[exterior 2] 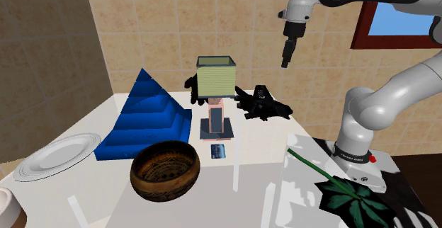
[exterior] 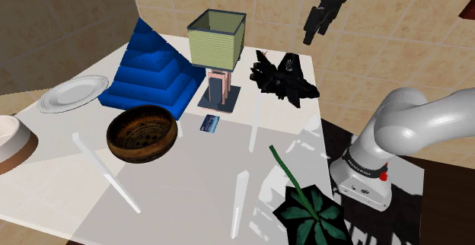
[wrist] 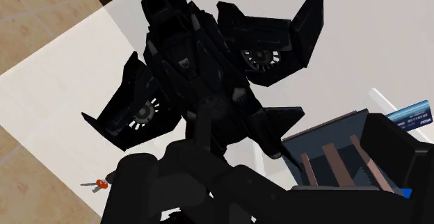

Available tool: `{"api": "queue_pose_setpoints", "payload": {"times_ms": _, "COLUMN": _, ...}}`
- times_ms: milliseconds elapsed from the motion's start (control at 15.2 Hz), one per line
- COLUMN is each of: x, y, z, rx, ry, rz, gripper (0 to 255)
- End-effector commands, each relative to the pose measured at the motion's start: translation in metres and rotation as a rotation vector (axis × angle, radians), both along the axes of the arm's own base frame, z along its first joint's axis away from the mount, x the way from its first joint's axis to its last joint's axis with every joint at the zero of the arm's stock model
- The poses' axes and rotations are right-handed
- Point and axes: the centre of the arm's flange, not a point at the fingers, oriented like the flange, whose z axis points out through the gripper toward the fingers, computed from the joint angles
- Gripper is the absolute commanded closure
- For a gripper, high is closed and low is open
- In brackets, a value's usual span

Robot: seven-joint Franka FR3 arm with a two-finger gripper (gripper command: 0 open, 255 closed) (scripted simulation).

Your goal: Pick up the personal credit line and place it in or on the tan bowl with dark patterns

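The green leafy plant (exterior: 308, 213) lies nearest, at the table's near edge beside the robot's stand.

From the shoulder view's left come a white plate (exterior: 72, 93), then a blue stepped pyramid (exterior: 152, 72). In front of the pyramid sits the brown patterned bowl (exterior: 141, 156), upright with nothing in it.

Just beside the bowl, toward the right, the small blue credit card (exterior: 210, 124) lies flat on the white table (exterior: 190, 198). It is in front of the base of a lamp (exterior: 216, 42) with a pale green shade.

Further right a black toy spacecraft (exterior: 283, 76) sits near the table's far corner. The gripper (exterior: 307, 38) hangs high above it, well apart from the card. I cannot tell whether the claw is apart or together, because it shows dark against the dark toy.

As I judge it, no step of the task is done. The card is untouched and the bowl holds nothing. The arm has yet to come over the card, descend, grip it, lift it and carry it the short way to the bowl.
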Motion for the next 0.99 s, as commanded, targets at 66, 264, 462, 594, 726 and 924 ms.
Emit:
{"api": "queue_pose_setpoints", "payload": {"times_ms": 66, "x": 0.007, "y": 0.008, "z": -0.008, "rx": 0.014, "ry": 0.017, "rz": -0.031, "gripper": 0}}
{"api": "queue_pose_setpoints", "payload": {"times_ms": 264, "x": 0.027, "y": 0.031, "z": -0.032, "rx": 0.056, "ry": 0.07, "rz": -0.124, "gripper": 0}}
{"api": "queue_pose_setpoints", "payload": {"times_ms": 462, "x": 0.048, "y": 0.053, "z": -0.056, "rx": 0.098, "ry": 0.122, "rz": -0.217, "gripper": 0}}
{"api": "queue_pose_setpoints", "payload": {"times_ms": 594, "x": 0.062, "y": 0.067, "z": -0.073, "rx": 0.125, "ry": 0.157, "rz": -0.279, "gripper": 0}}
{"api": "queue_pose_setpoints", "payload": {"times_ms": 726, "x": 0.077, "y": 0.08, "z": -0.089, "rx": 0.153, "ry": 0.192, "rz": -0.341, "gripper": 0}}
{"api": "queue_pose_setpoints", "payload": {"times_ms": 924, "x": 0.1, "y": 0.1, "z": -0.114, "rx": 0.195, "ry": 0.244, "rz": -0.434, "gripper": 0}}
